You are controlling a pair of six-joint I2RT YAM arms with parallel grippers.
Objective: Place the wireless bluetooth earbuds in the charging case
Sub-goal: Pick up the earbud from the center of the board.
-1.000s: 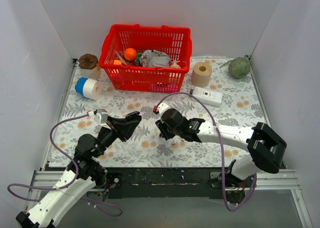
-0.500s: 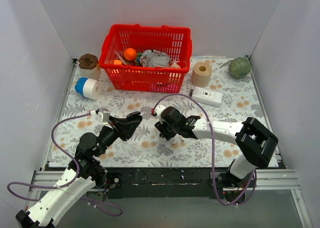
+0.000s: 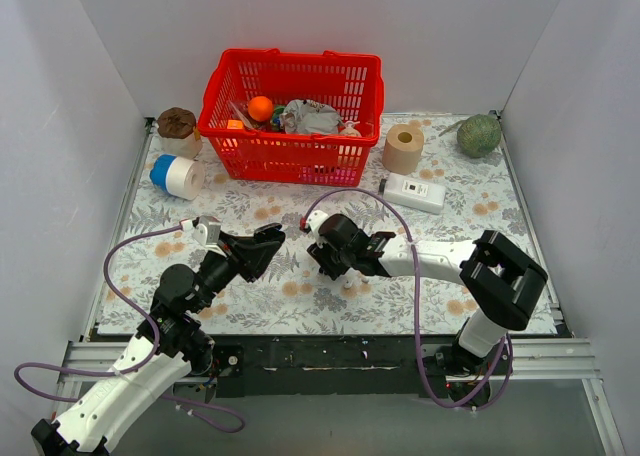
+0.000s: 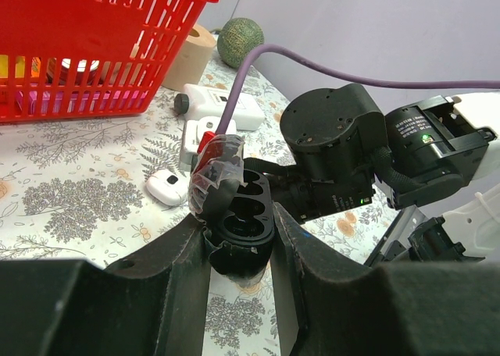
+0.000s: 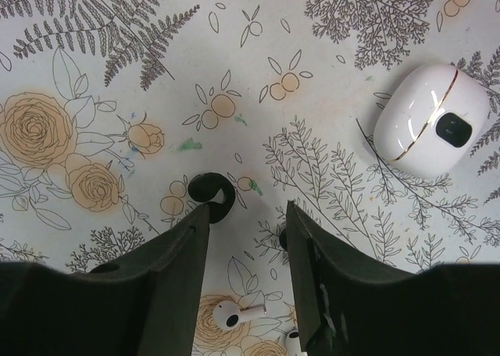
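My left gripper (image 4: 241,217) is shut on an open black charging case (image 4: 244,215) with tape on its lid, held above the table; it also shows in the top view (image 3: 262,249). My right gripper (image 5: 247,211) is open, pointing down just above the table (image 3: 325,261). A black earbud (image 5: 211,194) lies at its left fingertip, and a second dark bud (image 5: 282,240) peeks from behind its right finger. Two white earbuds (image 5: 234,315) (image 5: 291,342) lie on the cloth nearer the wrist. A closed white case (image 5: 430,120) lies to the right.
A red basket (image 3: 290,116) of items stands at the back. A brown tape roll (image 3: 403,148), a white device (image 3: 415,191) and a green ball (image 3: 479,134) are at the back right. A blue and white roll (image 3: 178,176) sits at the left.
My right gripper has shifted slightly to the left and down towards the cloth. My left gripper still holds the case in nearly the same place.
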